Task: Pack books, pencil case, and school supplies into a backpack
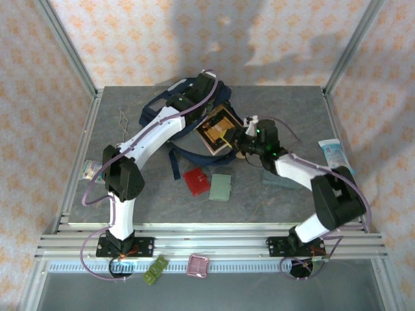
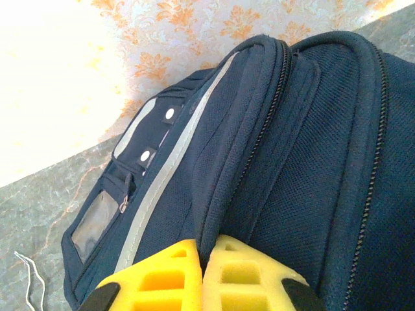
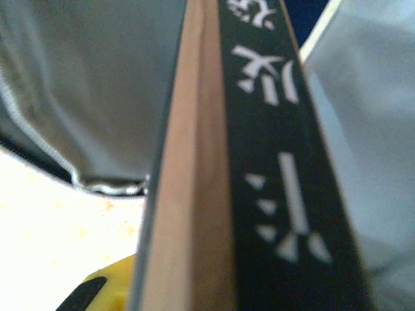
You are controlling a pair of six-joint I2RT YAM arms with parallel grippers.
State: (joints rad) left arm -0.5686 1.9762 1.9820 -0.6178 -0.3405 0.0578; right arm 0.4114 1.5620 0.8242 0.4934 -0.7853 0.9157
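Left gripper is seen closed, yellow pads pressed together on a ridge of navy fabric beside a zip line of the backpack. A pale diagonal stripe and 2 white snap dots are visible on the panel left of the grip. From the top camera the backpack is located at the middle of the far edge of the bench, dark straps trailing toward the centre. The left arm is stretched across from the near-left corner to the bag's far side. Right gripper is clamped on the brown book, gripped at its right edge. The book is held at the bag's right side, over the bag's edge, cover picture facing up. In the right wrist view the book is seen edge-on, a tan edge beside a dark band with white lettering, 1 yellow finger at the lower left and blurred grey surfaces on both sides. Whether the book's far end is inside the bag cannot be told. Red square case and pale green case are laid flat side by side near the bench centre, toward the near edge; whether they touch cannot be told. Slate-grey slab is lying to their right, partly hidden under the right forearm. A light-blue packet is laid at the right edge, and a thin metal tool near the far-left corner.
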